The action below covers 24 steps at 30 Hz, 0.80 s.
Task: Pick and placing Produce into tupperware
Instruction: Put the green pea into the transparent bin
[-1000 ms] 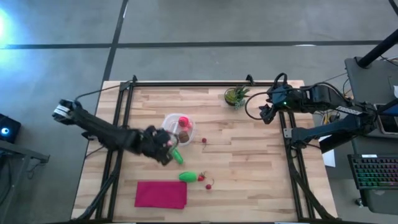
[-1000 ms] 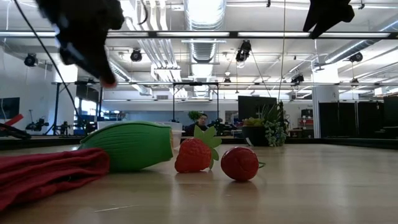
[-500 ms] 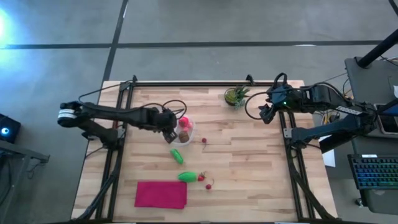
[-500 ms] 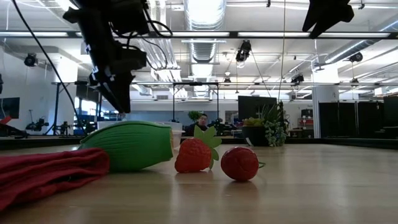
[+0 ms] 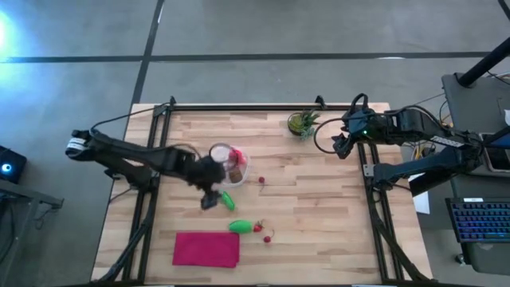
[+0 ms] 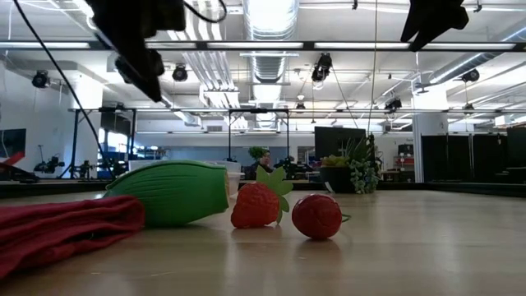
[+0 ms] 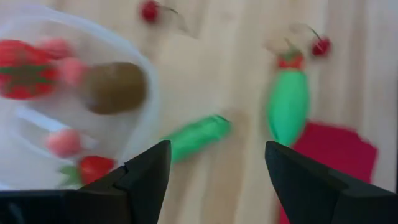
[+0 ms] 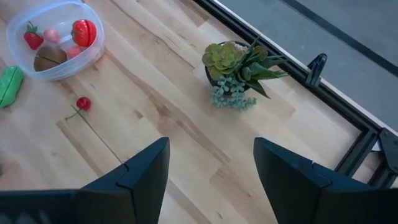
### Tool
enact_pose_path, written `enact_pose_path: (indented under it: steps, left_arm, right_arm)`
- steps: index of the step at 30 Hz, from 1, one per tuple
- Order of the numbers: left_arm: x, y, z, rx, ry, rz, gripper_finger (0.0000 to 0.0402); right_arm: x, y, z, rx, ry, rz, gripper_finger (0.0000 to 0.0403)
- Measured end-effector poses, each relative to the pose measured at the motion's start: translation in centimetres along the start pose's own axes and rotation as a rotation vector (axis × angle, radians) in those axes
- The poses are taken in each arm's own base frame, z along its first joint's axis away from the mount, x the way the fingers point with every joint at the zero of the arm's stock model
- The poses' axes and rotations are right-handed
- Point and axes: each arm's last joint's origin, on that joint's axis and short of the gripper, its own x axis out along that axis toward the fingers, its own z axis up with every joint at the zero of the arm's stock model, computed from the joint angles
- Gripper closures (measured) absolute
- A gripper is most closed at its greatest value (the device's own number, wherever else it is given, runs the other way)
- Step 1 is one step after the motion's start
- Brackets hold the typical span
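The clear tupperware [image 5: 229,163] stands left of the table's middle. It holds a red tomato [image 7: 25,70], a brown kiwi [image 7: 115,87], a strawberry [image 7: 93,168] and pink pieces. My left gripper [image 5: 209,198] hovers open just near of it, above a green piece [image 7: 196,138] that lies on the wood. A second green piece [image 5: 240,226], a strawberry [image 6: 256,205] and a cherry [image 6: 317,216] lie nearer the front edge. Another cherry [image 5: 260,180] lies right of the tupperware. My right gripper [image 5: 339,147] waits open at the far right.
A magenta cloth [image 5: 206,249] lies flat near the front edge, left of the second green piece. A spiky potted plant [image 5: 303,123] stands at the far edge, close to my right gripper. Bare wood stretches over the table's right half.
My left gripper went from beside the green piece toward the far edge until it was over the tupperware. It then swung back toward the near edge and now hovers above the green piece. The produce on the table has not moved.
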Motion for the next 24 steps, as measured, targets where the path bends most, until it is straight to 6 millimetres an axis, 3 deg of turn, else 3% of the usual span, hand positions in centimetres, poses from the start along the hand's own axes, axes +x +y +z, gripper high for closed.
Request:
enact_pose_path:
  steps: [3,8,14,19,24]
  left_arm:
    - [0.5,-2.5,-0.9,0.112,0.009,-0.033,0.0156]
    - [2.9,-5.3,-1.9,0.58,0.044,-0.036,0.0156]
    - [6.1,-4.6,-1.6,0.705,0.179,0.206,0.0156]
    - [7.9,-4.7,-1.1,0.872,0.22,0.133,0.0156]
    - [8.7,-4.5,-1.1,0.909,0.236,0.098,0.0156]
  right_arm:
    - [0.0,0.0,0.0,-0.001,0.0,0.0,0.0177]
    - [0.0,0.0,0.0,-0.025,0.0,0.0,0.0177]
    - [0.0,0.0,-0.1,-0.023,0.017,0.021,0.0177]
    - [0.0,0.0,-0.1,-0.021,0.021,0.027,0.0177]
    - [0.0,0.0,-0.1,-0.012,0.022,0.026,0.0177]
